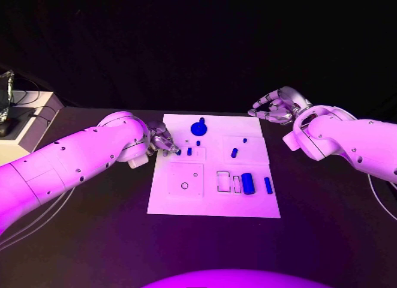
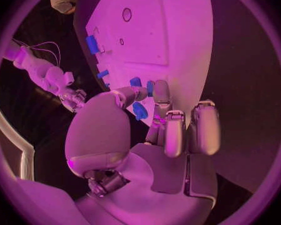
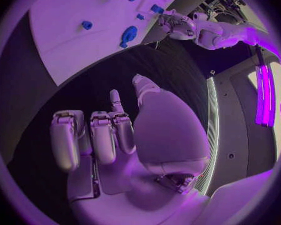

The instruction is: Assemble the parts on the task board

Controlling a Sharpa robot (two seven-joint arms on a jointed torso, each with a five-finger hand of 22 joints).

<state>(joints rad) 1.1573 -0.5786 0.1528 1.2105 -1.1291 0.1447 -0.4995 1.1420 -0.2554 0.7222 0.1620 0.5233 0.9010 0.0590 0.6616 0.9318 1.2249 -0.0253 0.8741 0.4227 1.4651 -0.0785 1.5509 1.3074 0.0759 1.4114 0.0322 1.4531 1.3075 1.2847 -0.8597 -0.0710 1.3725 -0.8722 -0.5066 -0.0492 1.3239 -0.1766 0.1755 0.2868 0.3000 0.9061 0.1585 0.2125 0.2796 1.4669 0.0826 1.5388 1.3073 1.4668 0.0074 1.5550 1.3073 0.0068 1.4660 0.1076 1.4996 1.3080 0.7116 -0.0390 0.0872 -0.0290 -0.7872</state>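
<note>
Two white arms reach in over the black worktop (image 1: 95, 240), one from each side of the frame. Between them, at centre, lies the white task board (image 1: 214, 204). The left hand (image 1: 161, 141) sits at the board's left edge, upper half, and pinches a small blue part (image 2: 140, 110) between thumb and fingertips. The right hand (image 1: 274, 107) hovers off the board's upper right corner, fingers curled inward with nothing in them. On the board, a round blue knob (image 1: 198, 127) stands near the top, a blue block (image 1: 247, 181) and a thin blue bar (image 1: 268, 185) lie lower right, and little blue pegs (image 1: 235, 152) stand mid-board.
</note>
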